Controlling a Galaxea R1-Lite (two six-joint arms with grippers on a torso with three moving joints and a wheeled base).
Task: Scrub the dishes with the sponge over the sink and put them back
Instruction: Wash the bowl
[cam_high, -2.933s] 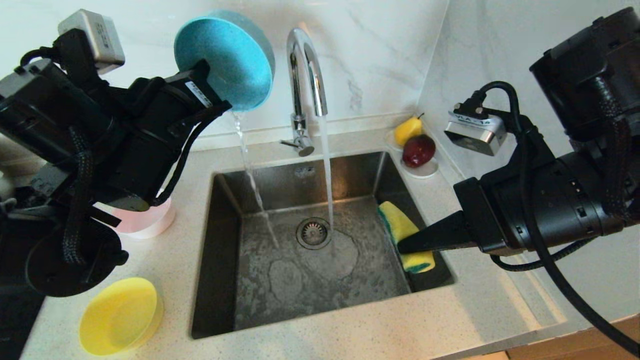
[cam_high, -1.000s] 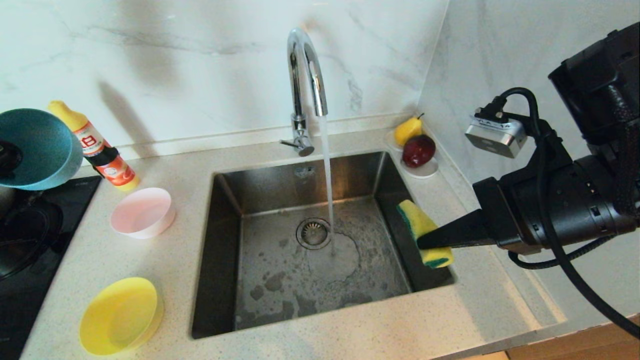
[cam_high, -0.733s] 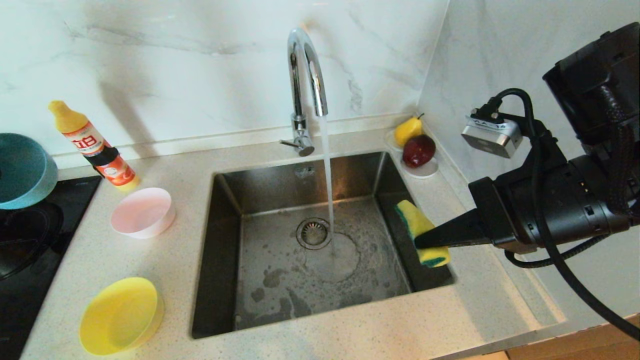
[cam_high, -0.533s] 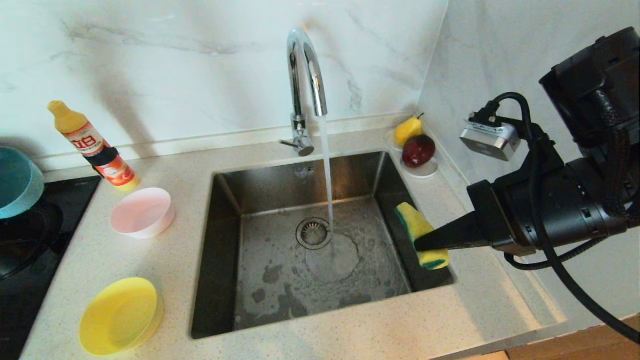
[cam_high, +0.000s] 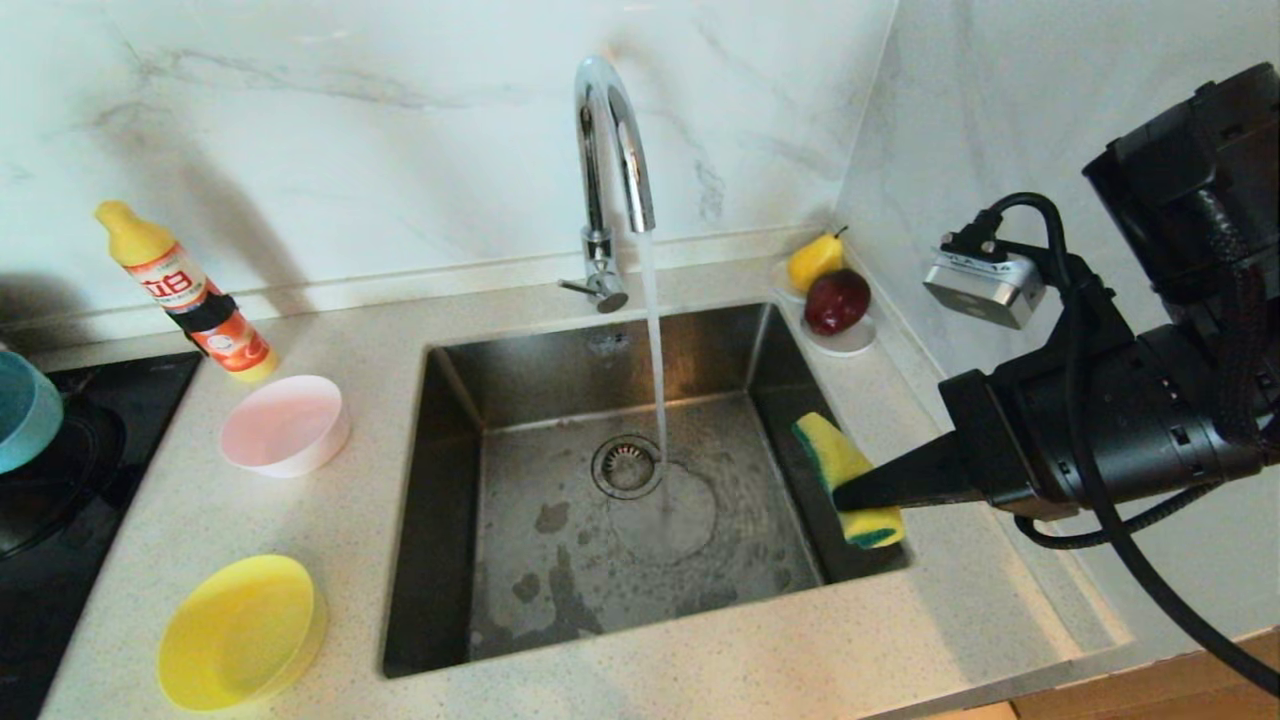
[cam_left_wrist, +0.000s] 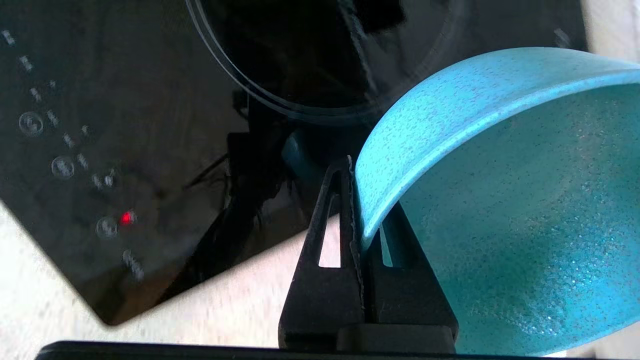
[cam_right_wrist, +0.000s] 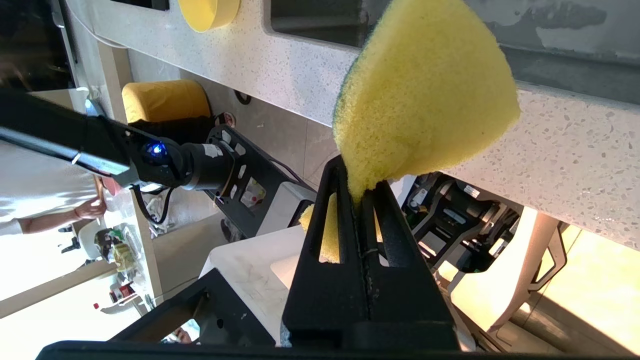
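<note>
The right gripper (cam_high: 850, 490) hung over the right side of the sink (cam_high: 450, 500), its jaws clamped tight on the sponge (cam_high: 845, 480), which stuck out past the jaw tips, squeezed and tilted, above the basin's right wall; in the right wrist view the sponge (cam_right_wrist: 420, 95) bulged from between the pressed-together jaws of that gripper (cam_right_wrist: 357, 195). Water ran from the tap (cam_high: 610, 170) down beside the drain (cam_high: 627, 466), left of those jaws. The left gripper (cam_left_wrist: 352, 200) was out at the far left, over the black cooktop (cam_left_wrist: 125, 150), jaws pinched on the rim of the blue bowl (cam_left_wrist: 500, 200), the bowl's hollow opening off to one side of the jaws; in the head view only an edge of that blue bowl (cam_high: 20, 410) showed at the left border. On the counter (cam_high: 350, 300), well away from both sets of jaws, sat the pink bowl (cam_high: 285, 425) and nearer the front the yellow bowl (cam_high: 240, 630), with a soap bottle (cam_high: 185, 290) standing behind the pink one. A saucer (cam_high: 850, 345) with a pear (cam_high: 815, 260) and a red fruit (cam_high: 837, 300) stood at the sink's far right corner.
</note>
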